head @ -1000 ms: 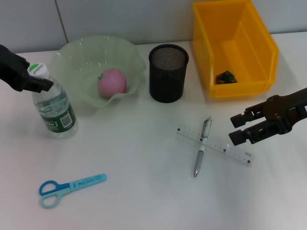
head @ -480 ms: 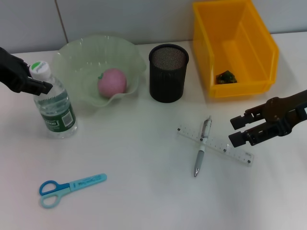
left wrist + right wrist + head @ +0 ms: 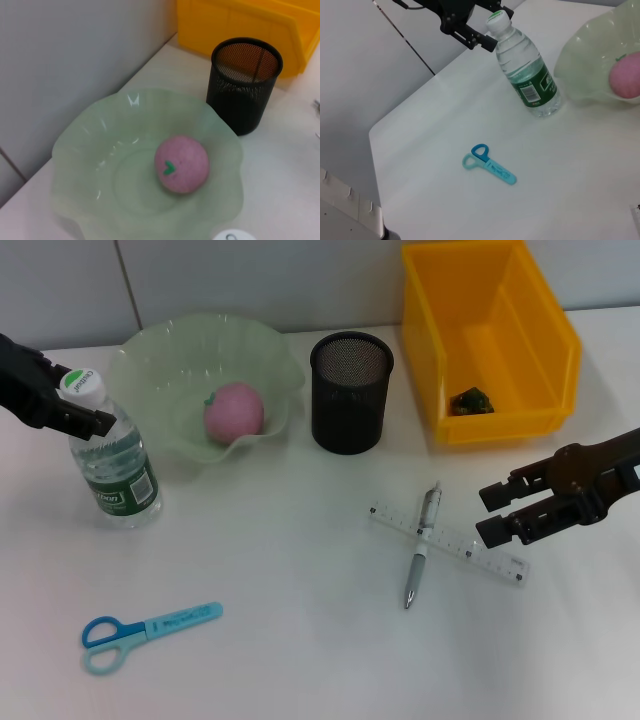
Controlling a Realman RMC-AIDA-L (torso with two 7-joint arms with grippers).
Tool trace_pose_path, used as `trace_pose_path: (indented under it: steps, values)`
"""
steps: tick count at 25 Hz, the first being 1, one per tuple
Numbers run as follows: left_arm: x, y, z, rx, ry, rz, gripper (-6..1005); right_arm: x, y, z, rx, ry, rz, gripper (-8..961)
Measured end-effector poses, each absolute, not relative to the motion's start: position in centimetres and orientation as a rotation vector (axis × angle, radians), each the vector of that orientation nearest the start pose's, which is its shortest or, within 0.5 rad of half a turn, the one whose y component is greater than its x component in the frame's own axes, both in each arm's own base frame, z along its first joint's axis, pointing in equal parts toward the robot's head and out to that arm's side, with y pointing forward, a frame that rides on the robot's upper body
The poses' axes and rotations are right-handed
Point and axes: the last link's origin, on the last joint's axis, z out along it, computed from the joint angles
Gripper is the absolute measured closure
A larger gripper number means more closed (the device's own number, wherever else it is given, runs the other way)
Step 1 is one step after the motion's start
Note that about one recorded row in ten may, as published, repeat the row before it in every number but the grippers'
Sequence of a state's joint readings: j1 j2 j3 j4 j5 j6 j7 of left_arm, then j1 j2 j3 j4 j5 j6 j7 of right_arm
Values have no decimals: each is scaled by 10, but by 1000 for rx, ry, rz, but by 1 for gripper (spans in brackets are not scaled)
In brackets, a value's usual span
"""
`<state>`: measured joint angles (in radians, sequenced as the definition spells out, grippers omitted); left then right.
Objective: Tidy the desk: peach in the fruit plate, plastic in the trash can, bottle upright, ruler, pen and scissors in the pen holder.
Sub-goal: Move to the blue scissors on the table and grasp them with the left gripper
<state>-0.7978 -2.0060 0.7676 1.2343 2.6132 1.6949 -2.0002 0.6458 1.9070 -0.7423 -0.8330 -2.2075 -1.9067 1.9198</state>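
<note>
- The bottle (image 3: 113, 453) is clear plastic with a green label and a white cap; it stands on the desk (image 3: 300, 640) beside the fruit plate (image 3: 160, 350), upright on its base.
- The left gripper (image 3: 88, 413) reaches in from the desk's left edge, its dark fingers level with the bottle's neck just under the cap. They are opening around the neck, though any contact is partly hidden in both the head view and the right wrist view.
- The peach (image 3: 234, 410), pink with a small green stem, sits inside the ruffled pale green fruit plate.
- The black mesh pen holder (image 3: 349, 392) stands between the plate and the yellow trash can (image 3: 545, 340), which has a small dark green scrap (image 3: 469, 400) on its floor.
- The clear ruler (image 3: 490, 555) lies slantwise on the desk with the silver-grey pen (image 3: 420, 558) crossing over it.
- The right gripper (image 3: 488, 511) hangs low at the desk's right side, fingers parted and holding nothing, just beside the ruler's far end.
- The blue and teal scissors (image 3: 148, 628) lie flat near the front left, well apart from both grippers.
</note>
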Motion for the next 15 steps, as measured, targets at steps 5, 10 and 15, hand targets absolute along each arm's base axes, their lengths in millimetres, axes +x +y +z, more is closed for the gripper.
trace_pose_path:
  steps: [5, 10, 15]
  values:
    - [-181, 401, 107, -2650, -592, 125, 204, 239, 336, 76, -2991, 1027, 307, 191]
    - [-173, 395, 124, -2649, -553, -169, 205, 239, 336, 77, -2991, 1029, 307, 192]
    - [-167, 381, 137, -2634, -492, -541, 205, 239, 336, 77, -2989, 1027, 309, 192]
